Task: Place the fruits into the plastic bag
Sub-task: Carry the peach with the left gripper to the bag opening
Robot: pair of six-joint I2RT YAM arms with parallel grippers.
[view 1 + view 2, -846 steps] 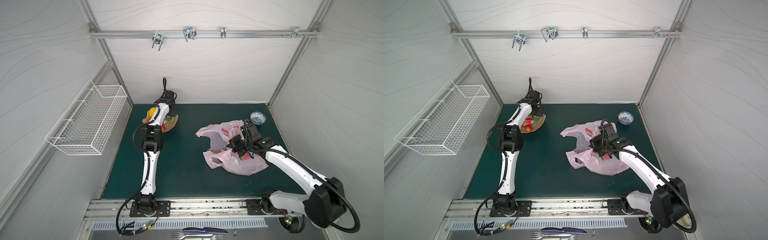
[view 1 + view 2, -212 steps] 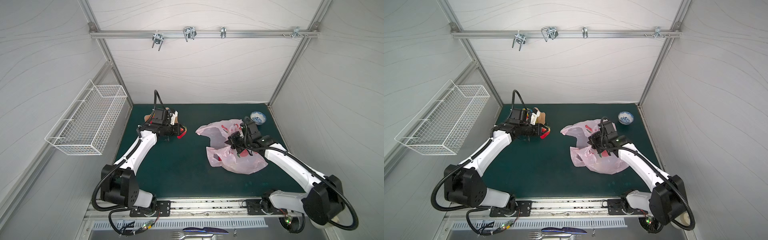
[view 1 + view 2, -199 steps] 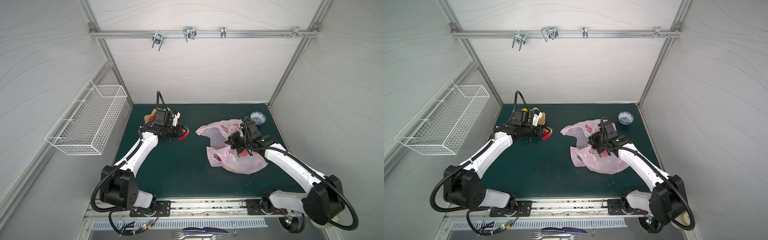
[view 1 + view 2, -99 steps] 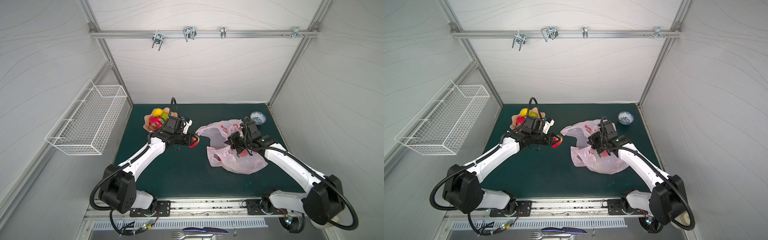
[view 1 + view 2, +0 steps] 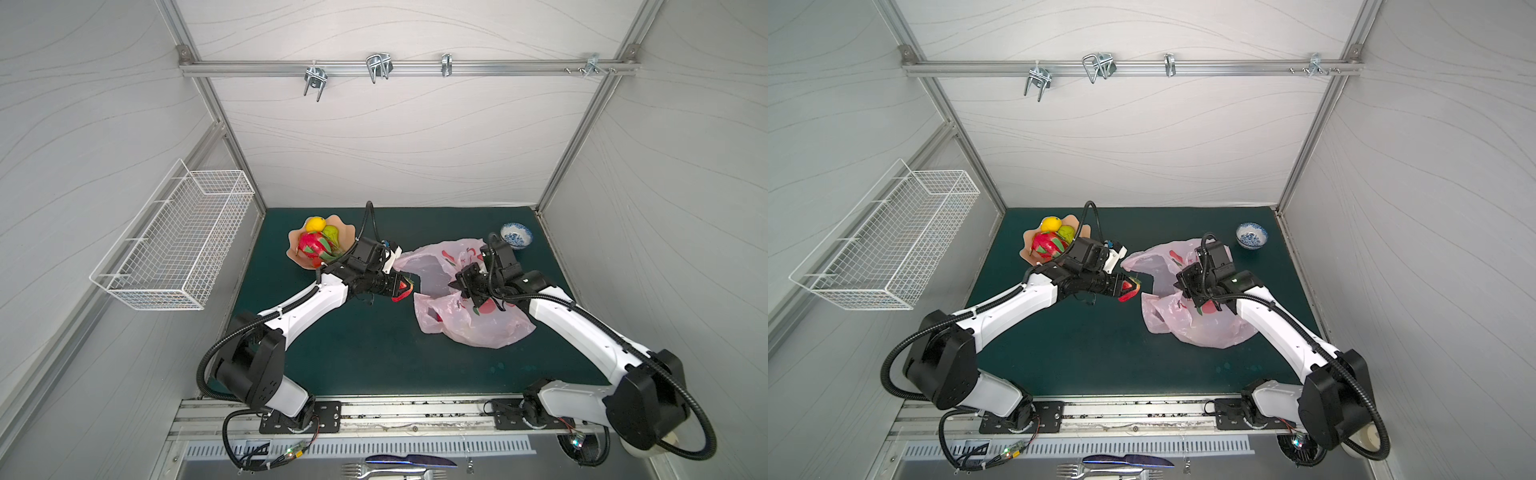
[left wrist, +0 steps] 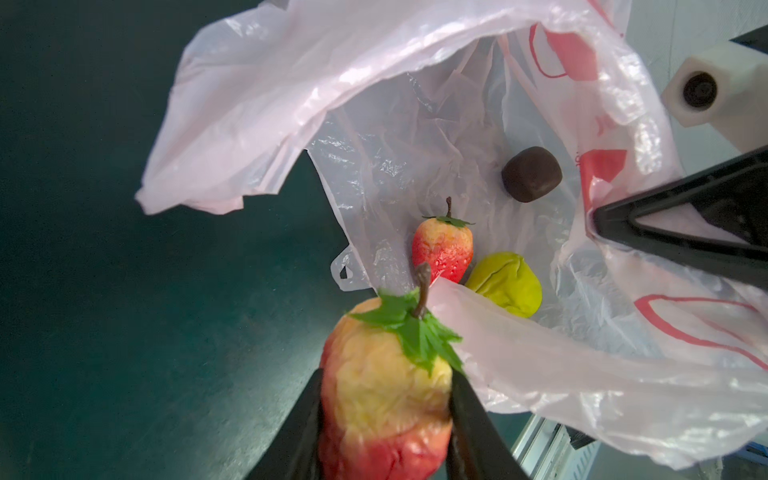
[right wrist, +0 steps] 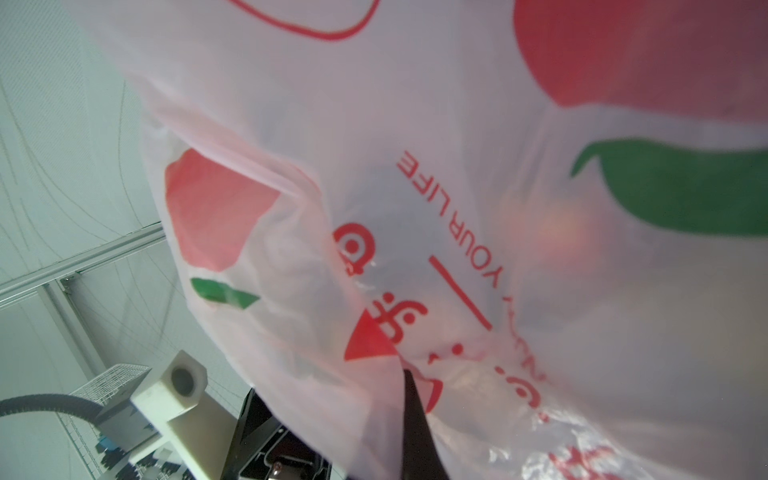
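Pink crinkly film first: noting the plastic bag point(image 5: 478, 328) sprawling directly ahead of the left gripper point(image 5: 401, 286), mouth gaping toward its fingertips.

Recording the peach dish point(image 5: 348, 231) sitting behind that gripper, close by its wrist, carrying a dragon fruit point(image 5: 311, 247), a green pear point(image 5: 331, 232) and a lemon point(image 5: 316, 224), all awaiting transfer.

Finding the right gripper point(image 5: 460, 286) pinching shut on the bag's upper rim, across the mouth from the left gripper, and holding that rim up.

Finding the left gripper clamping a red-and-yellow fruit point(image 6: 382, 395) between both jaws, leaf end leading, poised at the bag's lower lip.

Sighting, beyond the left fingertips and inside the bag, a green fruit point(image 6: 505, 282), a smaller red-and-yellow fruit point(image 6: 442, 249) and a dark brown round one point(image 6: 532, 174).

Judging the step in hand as insertion of the held fruit. Recommending:
- travelling over the lower lip rather than into it, the loose fold lying just beside the held fruit and looking liable to be pushed shut;
- holding the upper rim high throughout;
- releasing only when well past the lip and low, avoiding a bounce or roll back out.
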